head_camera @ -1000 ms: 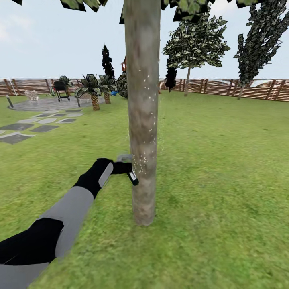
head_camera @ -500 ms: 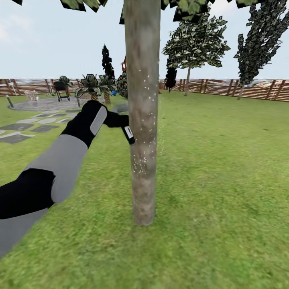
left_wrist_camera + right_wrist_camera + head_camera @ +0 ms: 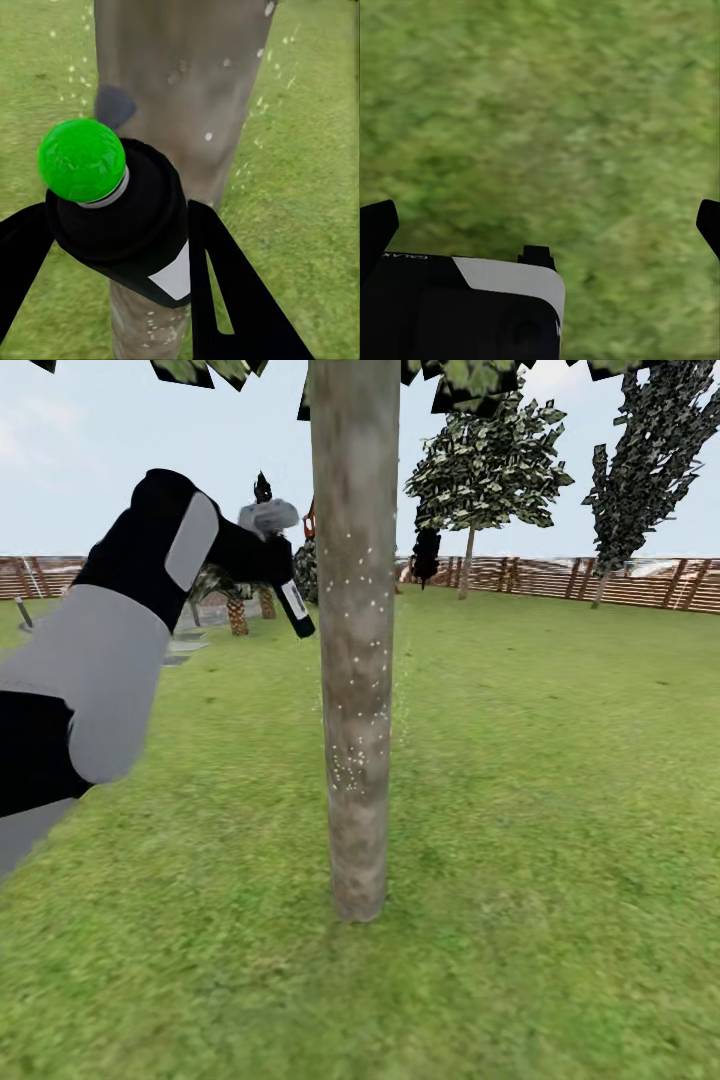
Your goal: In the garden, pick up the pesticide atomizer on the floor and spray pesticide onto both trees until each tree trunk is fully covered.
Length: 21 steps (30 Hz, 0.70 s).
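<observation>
The left gripper [image 3: 268, 565] is clamped on the atomizer [image 3: 290, 595], held high at about 10 o'clock in the head view, just beside the trunk [image 3: 355, 640] and level with its upper part. In the left wrist view the two fingers [image 3: 225, 300] flank the dark bottle [image 3: 131, 225], which bears a green spot; the trunk [image 3: 180, 97] lies directly ahead.

White specks of pesticide [image 3: 350, 770] dot the trunk, thickest low down and sparse toward the top.

Step in hand, by judgement: spraying the first tree, now working its upper trunk. Coverage looks partial.

The next move calls for keeping the nozzle aimed at the bark and filling the thin patches up high, then the sides. The second tree [image 3: 485, 465], at 1 o'clock near the fence [image 3: 560, 582], appears untreated.

The right gripper [image 3: 540, 225] hangs over grass [image 3: 555, 112], fingers set wide and empty.
</observation>
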{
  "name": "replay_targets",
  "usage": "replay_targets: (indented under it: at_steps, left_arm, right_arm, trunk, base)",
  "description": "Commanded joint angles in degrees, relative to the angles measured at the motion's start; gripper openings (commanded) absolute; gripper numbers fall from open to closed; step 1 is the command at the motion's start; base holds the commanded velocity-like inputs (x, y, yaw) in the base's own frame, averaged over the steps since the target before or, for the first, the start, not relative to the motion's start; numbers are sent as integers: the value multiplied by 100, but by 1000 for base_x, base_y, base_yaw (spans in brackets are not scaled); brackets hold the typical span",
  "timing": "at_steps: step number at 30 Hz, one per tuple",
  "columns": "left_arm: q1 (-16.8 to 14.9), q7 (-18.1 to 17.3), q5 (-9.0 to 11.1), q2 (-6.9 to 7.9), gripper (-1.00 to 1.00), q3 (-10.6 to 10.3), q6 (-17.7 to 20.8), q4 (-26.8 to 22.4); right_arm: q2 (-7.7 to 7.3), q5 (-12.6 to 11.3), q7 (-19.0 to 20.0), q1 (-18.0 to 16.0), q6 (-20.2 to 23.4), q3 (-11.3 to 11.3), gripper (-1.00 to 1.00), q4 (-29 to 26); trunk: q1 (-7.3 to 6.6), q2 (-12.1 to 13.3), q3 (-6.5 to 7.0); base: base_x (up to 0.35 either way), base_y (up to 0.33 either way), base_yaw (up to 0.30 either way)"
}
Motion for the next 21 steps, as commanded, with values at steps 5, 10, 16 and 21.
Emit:
replay_targets:
  at_steps: [5,10,16,21]
  left_arm:
    - [-398,-10,6,5,-100,-15,25,-1]
    - [-569,-17,12,7,-100,-8,30,268]
    - [-578,-1,25,307,-100,39,-77,1275]
    - [-579,-17,44,508,-100,41,-509,2162]
  right_arm:
    - [2,51,-37,-12,-35,9,100,26]
    - [2,51,-37,-12,-35,9,100,26]
    - [2,51,-37,-13,-35,9,100,26]
    - [2,51,-37,-13,-35,9,100,26]
  trunk:
    - [4,-12,-13]
    - [4,-12,-13]
    - [4,-12,-13]
    - [4,-12,-13]
  base:
    - [0,0,0]
    - [0,0,0]
    - [0,0,0]
    - [0,0,0]
